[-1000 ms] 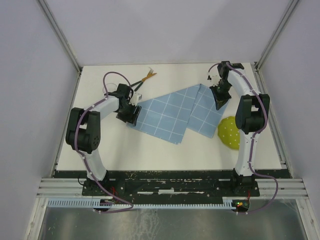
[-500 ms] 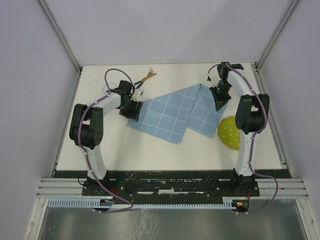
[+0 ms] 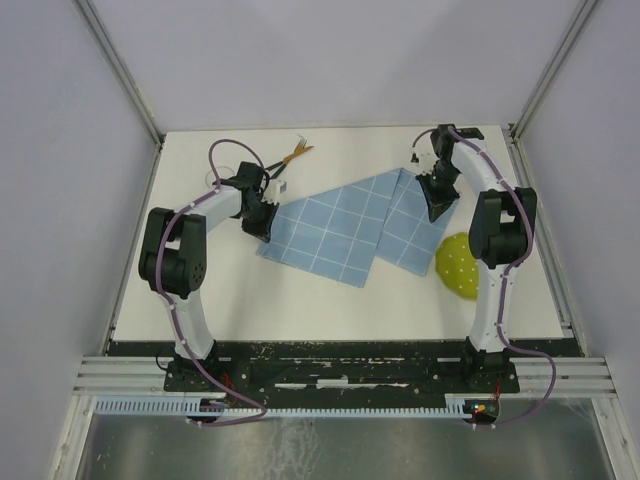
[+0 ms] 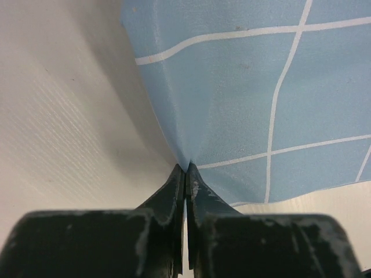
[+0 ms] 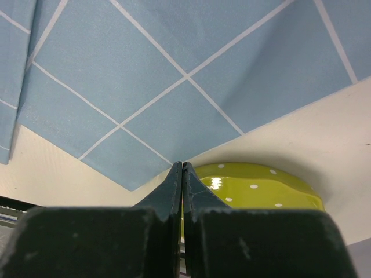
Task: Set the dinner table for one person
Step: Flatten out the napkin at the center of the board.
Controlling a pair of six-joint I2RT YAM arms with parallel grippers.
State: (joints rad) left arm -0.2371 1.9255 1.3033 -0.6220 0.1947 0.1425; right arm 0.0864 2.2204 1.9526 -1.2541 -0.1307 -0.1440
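**Left tool clamped on the blue cloth**

Top view: the blue gridded cloth (image 3: 340, 228) lies partly folded across the middle of the bench (image 3: 300, 300). The left tool (image 3: 263, 224) is at its left corner and the right tool (image 3: 437, 205) above its right fold. A green dotted plate (image 3: 458, 266) sits just beside.

Left wrist: fingers pressed together, pinching a lifted cloth edge.

Right wrist: fingers closed above the cloth's rim, with the plate beyond.

From my remote station: the white-shelled left arm (image 3: 203, 211) and white-shelled right arm (image 3: 490, 300), each with bulky black joint housings and a looping purple cable (image 3: 222, 150). The matte-black left gripper (image 4: 185, 171) and matte-black right gripper (image 5: 182, 168) show grey scuffs on their tapered fingers (image 4: 168, 197).
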